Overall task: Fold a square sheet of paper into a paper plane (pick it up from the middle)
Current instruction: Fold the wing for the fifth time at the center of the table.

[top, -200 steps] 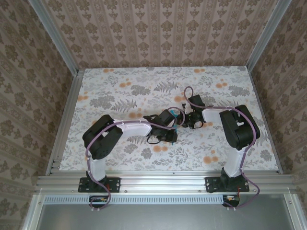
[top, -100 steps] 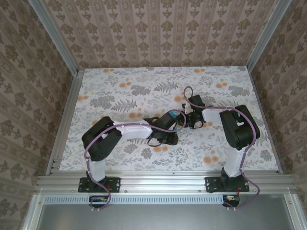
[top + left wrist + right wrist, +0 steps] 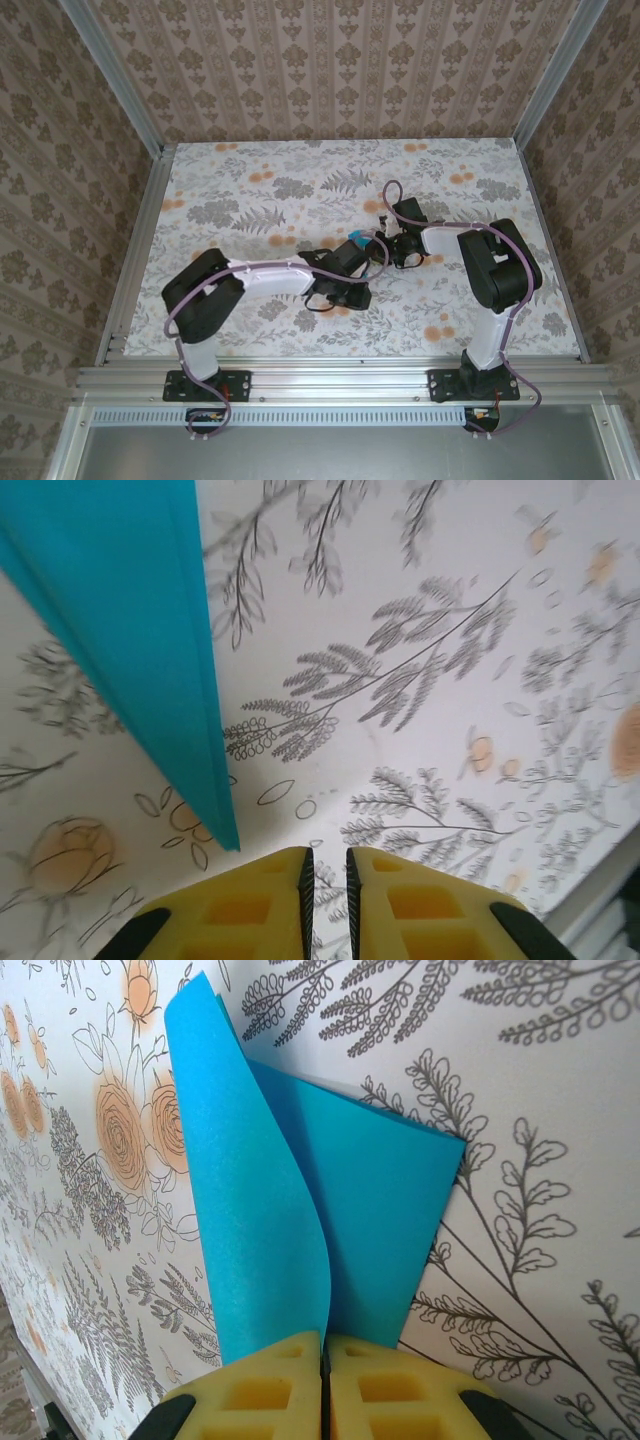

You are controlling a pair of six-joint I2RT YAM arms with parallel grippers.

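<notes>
Teal-blue square sheet of paper, thin, plain and unmarked. In the right wrist view it fills the middle of the frame. One layer lies flat on the surface, with a corner pointing to the right edge. A second layer curls upward on the left, its tip near the top.

Location, overhead view: a small teal patch just right of centre, between the two wrists.

Location, left wrist view: a long, tapering teal strip runs from the upper left corner down to a point just above the fingers, lower left of centre.

Right pincer, yellow moulded fingers, bottom centre of its own view. It is closed on the lower edge of the sheet, and the paper runs down into the seam between the pads.

Left pincer, yellow fingers with dark inner pads, bottom centre of its own view. The fingers stand a narrow slit apart with nothing between them. The paper's point ends just to their upper left, and whether it touches them cannot be told.

Surface, white cloth printed with grey ferns and orange roses.

Left arm, white and black, reaches from lower left toward centre. Right arm, same build, bends in from the right.

Surround: brown damask-patterned wall panels, top and sides of the overhead frame.
</notes>
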